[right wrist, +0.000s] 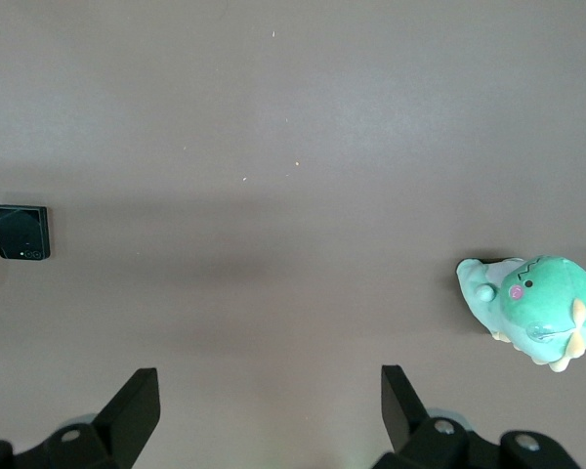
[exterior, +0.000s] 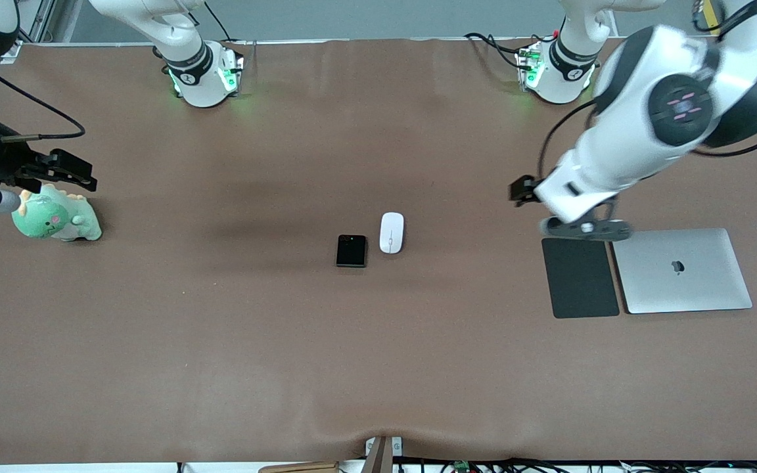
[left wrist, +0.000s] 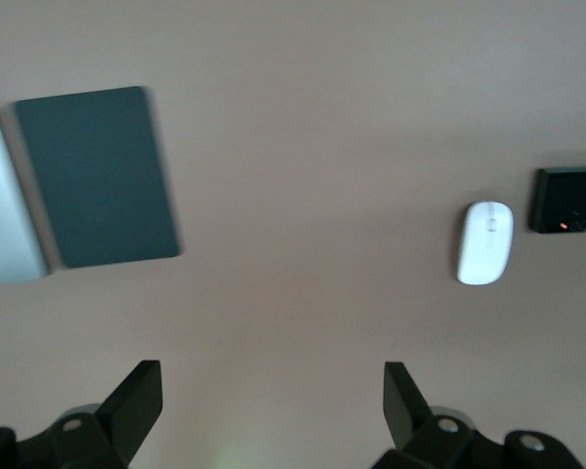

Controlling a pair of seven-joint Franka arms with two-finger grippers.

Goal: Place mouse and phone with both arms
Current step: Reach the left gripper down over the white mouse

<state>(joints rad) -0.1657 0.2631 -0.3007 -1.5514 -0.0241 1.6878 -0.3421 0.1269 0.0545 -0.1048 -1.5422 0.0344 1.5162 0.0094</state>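
Nearby, mouse pad point(exterior: 579, 277) adjoins laptop point(exterior: 682, 270).

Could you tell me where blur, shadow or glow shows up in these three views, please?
Front view: left arm smeared, soft shadow band left of the phone, green glow at both bases. Left wrist view: mouse pad edges streaked, mouse soft. Right wrist view: sharp, plush toy crisp.

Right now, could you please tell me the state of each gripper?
Left gripper: open, holding nothing, up over the brown table near the dark grey mouse pad.
Right gripper: open, holding nothing, by the green plush toy.
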